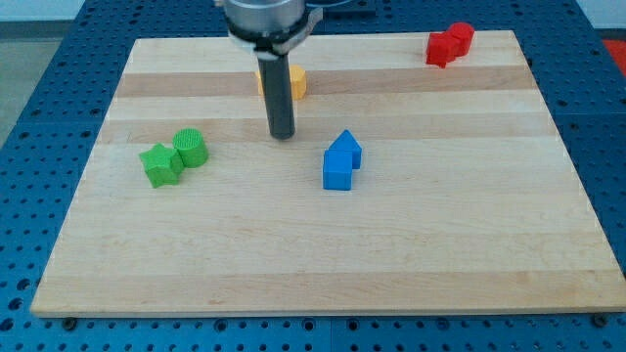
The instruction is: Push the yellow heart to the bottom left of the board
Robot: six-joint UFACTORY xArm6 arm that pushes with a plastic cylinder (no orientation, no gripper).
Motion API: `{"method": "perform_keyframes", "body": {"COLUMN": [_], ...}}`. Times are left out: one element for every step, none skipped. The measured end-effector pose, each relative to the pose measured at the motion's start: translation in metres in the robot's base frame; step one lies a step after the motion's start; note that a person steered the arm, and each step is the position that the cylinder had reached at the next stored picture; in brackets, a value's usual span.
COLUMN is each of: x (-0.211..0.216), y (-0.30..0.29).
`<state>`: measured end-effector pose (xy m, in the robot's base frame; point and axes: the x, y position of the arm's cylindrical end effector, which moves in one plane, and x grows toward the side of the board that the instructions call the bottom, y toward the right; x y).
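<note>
Claw: we have no claw at all. Our arm ends in a straight dark rod, so nothing can be apart, together or clamped on a thing.
My tip (283, 135): it sits on the pale wooden board (323, 264), a bit left of the middle and in the upper half.
Rod: it stands straight up from the tip to the grey round arm mount (269, 20) at the view's top.
Yellow heart (295, 83): we see an orange-yellow block just behind the rod, toward the view's top. The rod hides much of it, so we cannot make out its shape well. The rod does not touch it. It is near the top of the board, far from the bottom left corner.
Blue blocks (341, 160): two blue blocks touch each other, to the view's right of my tip and a little lower. The back one has a pointed top like a small house. They are near my tip but apart from it.
Green star block (160, 164): it lies on the view's left side of the board.
Green round block (191, 147): it touches the green star, on its upper right.
Red blocks (449, 43): they sit close together in the top right corner, well apart from everything else. We cannot tell their shapes.
Blue table (39, 117): a blue top full of small holes lies under the board.
</note>
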<state>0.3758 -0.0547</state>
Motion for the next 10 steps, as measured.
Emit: {"method": "perform_keyframes", "body": {"x": [-0.038,-0.083,-0.119,-0.117,-0.074,-0.026,-0.006,-0.022,-0.039,-0.03], "y": [0.039,0.057,0.035,-0.023,-0.043,-0.035,-0.035,-0.035,-0.019,0.013]}}
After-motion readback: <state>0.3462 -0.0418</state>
